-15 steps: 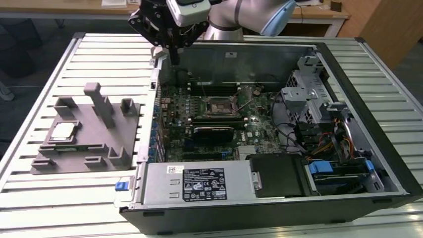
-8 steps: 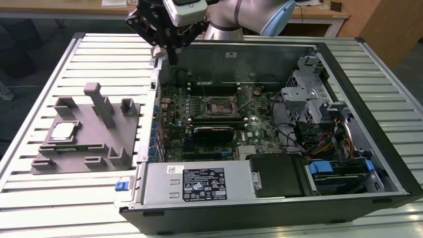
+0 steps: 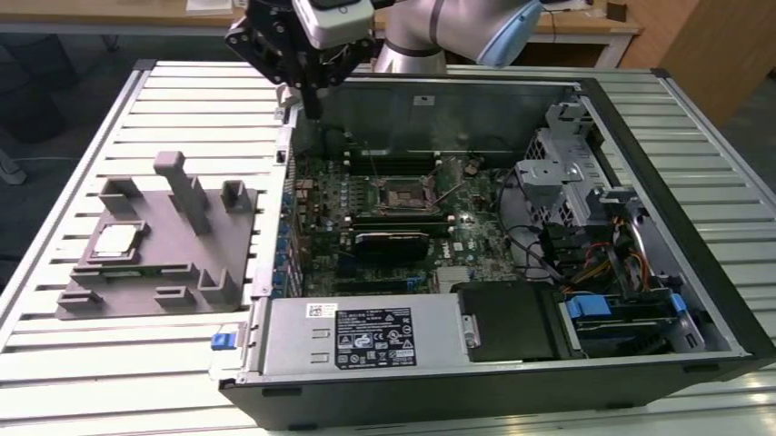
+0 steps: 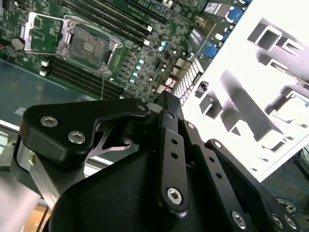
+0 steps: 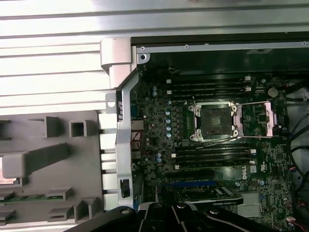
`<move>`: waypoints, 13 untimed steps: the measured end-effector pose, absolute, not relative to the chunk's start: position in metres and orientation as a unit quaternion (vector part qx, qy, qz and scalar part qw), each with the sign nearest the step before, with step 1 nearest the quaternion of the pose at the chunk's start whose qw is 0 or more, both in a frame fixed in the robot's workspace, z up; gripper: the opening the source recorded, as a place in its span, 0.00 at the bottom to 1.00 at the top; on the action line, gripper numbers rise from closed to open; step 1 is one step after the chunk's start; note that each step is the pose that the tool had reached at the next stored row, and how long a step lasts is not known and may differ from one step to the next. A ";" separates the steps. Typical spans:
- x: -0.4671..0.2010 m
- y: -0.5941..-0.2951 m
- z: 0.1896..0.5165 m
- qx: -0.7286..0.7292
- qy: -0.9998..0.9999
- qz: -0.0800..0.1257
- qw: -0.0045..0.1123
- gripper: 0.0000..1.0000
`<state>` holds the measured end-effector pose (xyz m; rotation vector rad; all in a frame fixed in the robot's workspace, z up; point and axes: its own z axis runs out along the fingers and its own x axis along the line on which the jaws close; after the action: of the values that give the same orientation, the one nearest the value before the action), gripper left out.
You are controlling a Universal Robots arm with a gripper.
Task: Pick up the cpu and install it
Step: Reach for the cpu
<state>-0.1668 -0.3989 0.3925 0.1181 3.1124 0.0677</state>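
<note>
Gripper (image 3: 312, 107) hangs over the far corner of the open computer case (image 3: 679, 163) on the exterior view's left, claw narrow and holding nothing, well apart from the cpu (image 3: 115, 240). The cpu lies flat, silvery top up, in a recess of the grey plastic holder (image 3: 182, 268) — holder sits on the slatted table (image 3: 122, 363) just beside the case, on the exterior view's left. In the first wrist view the dark socket frame (image 5: 213, 121) on the motherboard (image 5: 159, 145) shows a hollow centre — its retention plate (image 5: 258, 116) lies swung open beside it.
</note>
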 end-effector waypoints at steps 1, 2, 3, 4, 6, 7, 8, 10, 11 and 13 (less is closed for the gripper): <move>-0.167 -0.399 0.393 0.038 0.999 0.022 0.013 0.11; -0.168 -0.399 0.393 0.038 0.999 0.022 0.013 0.11; -0.168 -0.399 0.393 0.038 0.999 0.022 0.013 0.11; -0.169 -0.399 0.393 0.038 0.999 0.022 0.013 0.11; -0.170 -0.399 0.393 0.038 0.999 0.022 0.013 0.11; -0.171 -0.399 0.393 0.038 0.999 0.022 0.013 0.11; -0.171 -0.399 0.393 0.038 0.999 0.022 0.013 0.11; -0.172 -0.399 0.392 0.038 0.999 0.022 0.013 0.11; -0.173 -0.399 0.392 0.038 0.999 0.022 0.013 0.11; -0.174 -0.399 0.392 0.038 0.999 0.022 0.013 0.11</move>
<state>-0.1743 -0.3989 0.3925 0.1180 3.1125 0.0677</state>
